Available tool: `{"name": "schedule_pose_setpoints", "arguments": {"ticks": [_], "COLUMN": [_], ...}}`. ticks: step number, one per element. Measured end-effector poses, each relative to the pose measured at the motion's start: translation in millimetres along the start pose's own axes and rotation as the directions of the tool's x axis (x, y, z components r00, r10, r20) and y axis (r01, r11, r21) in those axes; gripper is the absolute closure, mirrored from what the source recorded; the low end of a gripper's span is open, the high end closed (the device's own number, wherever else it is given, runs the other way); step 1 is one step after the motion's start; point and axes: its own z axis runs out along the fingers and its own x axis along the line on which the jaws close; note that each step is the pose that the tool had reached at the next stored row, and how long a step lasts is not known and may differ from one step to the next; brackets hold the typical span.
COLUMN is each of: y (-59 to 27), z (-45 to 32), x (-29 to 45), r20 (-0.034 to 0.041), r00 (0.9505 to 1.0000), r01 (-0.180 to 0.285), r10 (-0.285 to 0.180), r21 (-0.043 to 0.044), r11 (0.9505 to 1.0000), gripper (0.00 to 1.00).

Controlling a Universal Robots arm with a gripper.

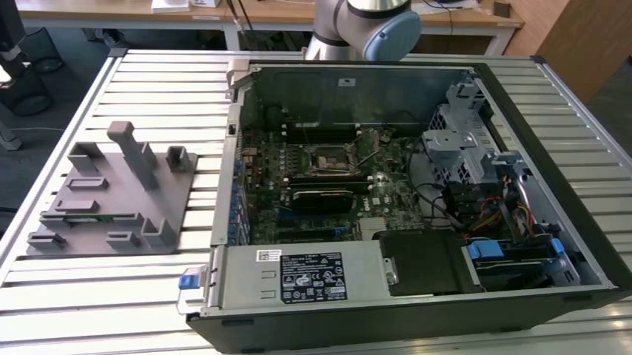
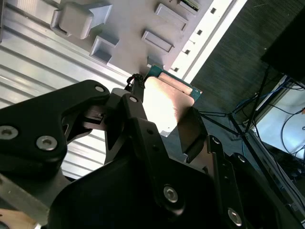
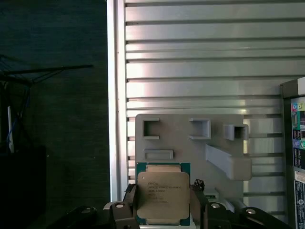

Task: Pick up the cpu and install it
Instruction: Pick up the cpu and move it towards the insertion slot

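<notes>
With the end effector clamped on the cpu above the grey holder on the tabletop, pick-up looked done; installing would call for squaring it over the socket.

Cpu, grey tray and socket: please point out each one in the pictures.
cpu point(image 3: 163, 193): first wrist view, middle of its metal top plate.
grey tray point(image 1: 166, 198): exterior view, bare flat base.
socket point(image 1: 326, 157): exterior view, its middle.

On the slatted table the fixture tray lay at the exterior view's left, the computer case right of it. The cpu sat between the gripper fingers, over the tray's edge.
</notes>
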Motion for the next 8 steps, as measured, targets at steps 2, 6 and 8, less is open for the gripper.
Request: {"name": "schedule_pose_setpoints", "arguments": {"ticks": [2,6,8], "y": [0.4,1.2,1.3], "z": [-4.9,-14.0,-16.8], "x": [0.0,0.1,0.2], "r20": [0.0001,0.0,0.0001], "r00": [1.0,1.0,1.0], "r01": [0.0,0.0,0.0], "r10": [0.0,0.0,0.0], "r21": [0.0,0.0001,0.0], "r11": [1.0,1.0,1.0], "gripper": [0.47,0.47,0.47]}}
